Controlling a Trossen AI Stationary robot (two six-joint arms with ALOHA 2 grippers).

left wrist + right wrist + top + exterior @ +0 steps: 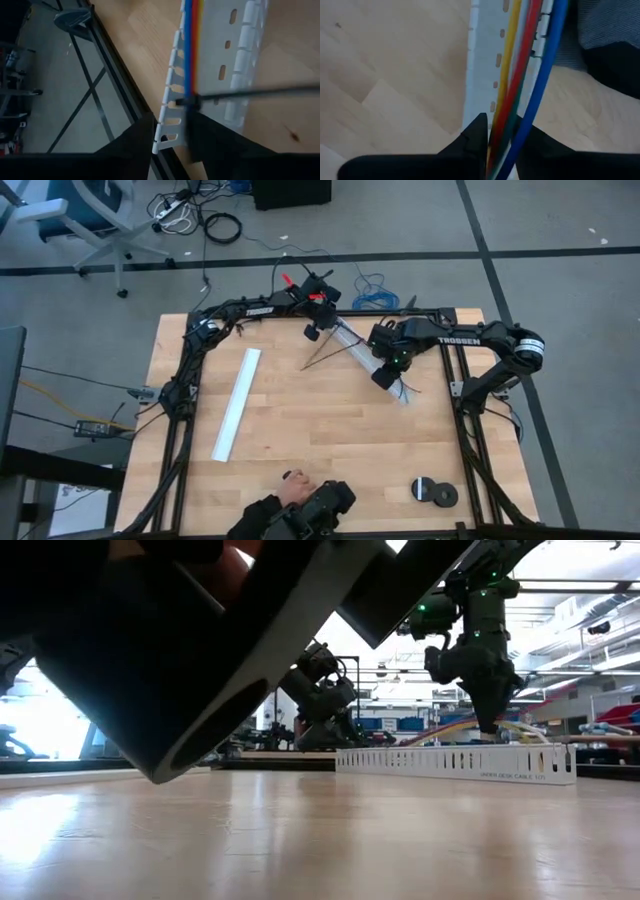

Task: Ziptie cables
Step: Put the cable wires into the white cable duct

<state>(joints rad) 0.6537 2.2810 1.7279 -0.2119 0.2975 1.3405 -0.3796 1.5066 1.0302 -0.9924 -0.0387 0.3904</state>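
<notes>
A: Nearest, a person's hand (pixel 293 487) holds a camera at the surface's (pixel 320 440) near edge.

B: Farther back?

A: Right hand (pixel 497 137) straddles the cables (pixel 520 75) in the far channel (pixel 375 365); left hand (pixel 170 137) straddles the ziptie (pixel 250 93). I cannot tell whether either grips. Keep both level.

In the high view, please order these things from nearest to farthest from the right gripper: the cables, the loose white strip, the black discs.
From the right gripper:
1. The cables, directly at it, in the slotted white channel near the table's far edge.
2. The black discs, at the near right corner.
3. The loose white strip, on the left half; close to the discs, hard to separate.
</notes>
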